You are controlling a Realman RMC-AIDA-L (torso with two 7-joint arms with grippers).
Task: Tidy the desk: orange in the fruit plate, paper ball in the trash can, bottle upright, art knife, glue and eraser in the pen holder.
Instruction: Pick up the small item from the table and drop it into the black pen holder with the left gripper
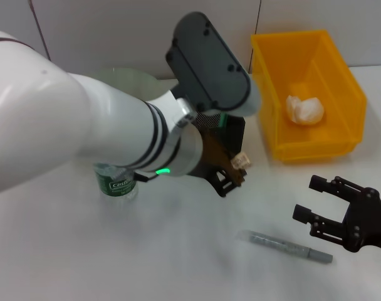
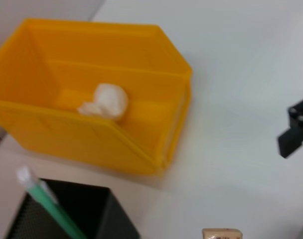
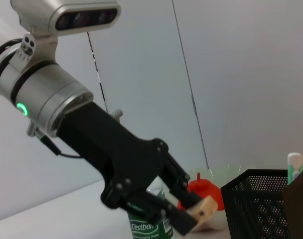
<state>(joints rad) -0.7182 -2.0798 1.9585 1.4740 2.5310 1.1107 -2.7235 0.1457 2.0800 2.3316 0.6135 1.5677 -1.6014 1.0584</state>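
Observation:
My left gripper (image 1: 235, 170) is shut on a tan eraser (image 1: 241, 162) and holds it in the air just in front of the black mesh pen holder (image 1: 233, 128). The eraser also shows in the right wrist view (image 3: 205, 208). A green-and-white glue stick (image 2: 48, 198) stands in the holder. The grey art knife (image 1: 284, 246) lies on the table at the front. My right gripper (image 1: 313, 200) is open and empty to the right of the knife. The paper ball (image 1: 305, 110) lies in the yellow bin (image 1: 350, 88). The green-labelled bottle (image 1: 118, 182) stands upright. The orange (image 3: 207, 191) sits by the pale green plate (image 1: 125, 78).
The yellow bin stands at the back right, close to the pen holder. My left arm spans the left half of the head view and hides the orange there. White table surface lies between the bottle and the knife.

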